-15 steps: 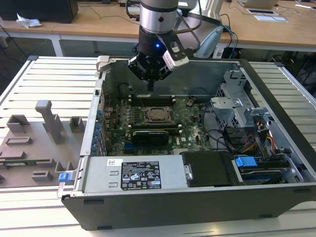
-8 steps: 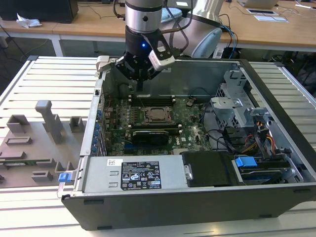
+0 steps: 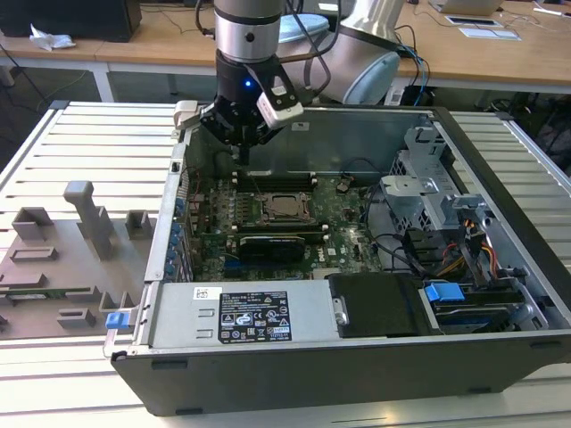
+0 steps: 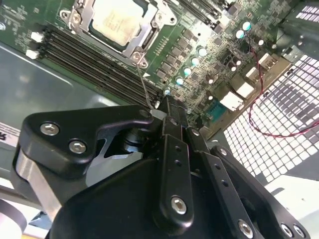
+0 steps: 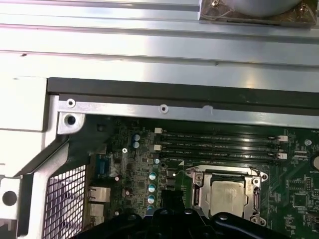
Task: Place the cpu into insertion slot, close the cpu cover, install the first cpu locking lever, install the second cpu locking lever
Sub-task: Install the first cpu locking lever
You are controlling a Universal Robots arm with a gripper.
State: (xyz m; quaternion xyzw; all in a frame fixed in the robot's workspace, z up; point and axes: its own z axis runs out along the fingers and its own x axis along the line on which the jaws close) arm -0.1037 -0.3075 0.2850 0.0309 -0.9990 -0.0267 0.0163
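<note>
Slatted aluminium worktop (image 3: 89, 134), wooden desks behind it. An open PC case (image 3: 500, 178) lies on its side, motherboard (image 3: 330, 241) facing up. A grey fixture tray (image 3: 53, 267) with printed holders sits just beside the case on the exterior view's left. The PSU (image 3: 241, 316) runs along the case's near wall, and drive cages (image 3: 428, 196) are on the exterior view's right.

The cpu (image 3: 285, 207) is seated in the insertion slot (image 3: 265, 207), roughly mid-board. Both wrist views show its dull silver top through the window of the cpu cover (image 4: 144, 35), which lies flat over it. Four long memory slots (image 5: 219, 144) run alongside the socket, between it and the case's far wall.

The arm comes down from above at the case's far corner on the exterior view's left. The gripper (image 3: 241, 153) hangs over the board edge near the memory slots, short of the socket. In the second wrist view a thin wire locking lever (image 4: 144, 87) rises from the socket corner, tilted up off the board, and its free end meets the gripper (image 4: 167, 107) tip.

The jaws are drawn together with no gap visible. The lever end touches them, but I can't tell if it's pinched between them or just resting against them. The first wrist view has the gripper (image 5: 169, 199) tip just beside the socket, next to a row of capacitors (image 5: 151, 188). A red wire (image 4: 264, 94) loops over the perforated rear panel (image 4: 284, 134).
</note>
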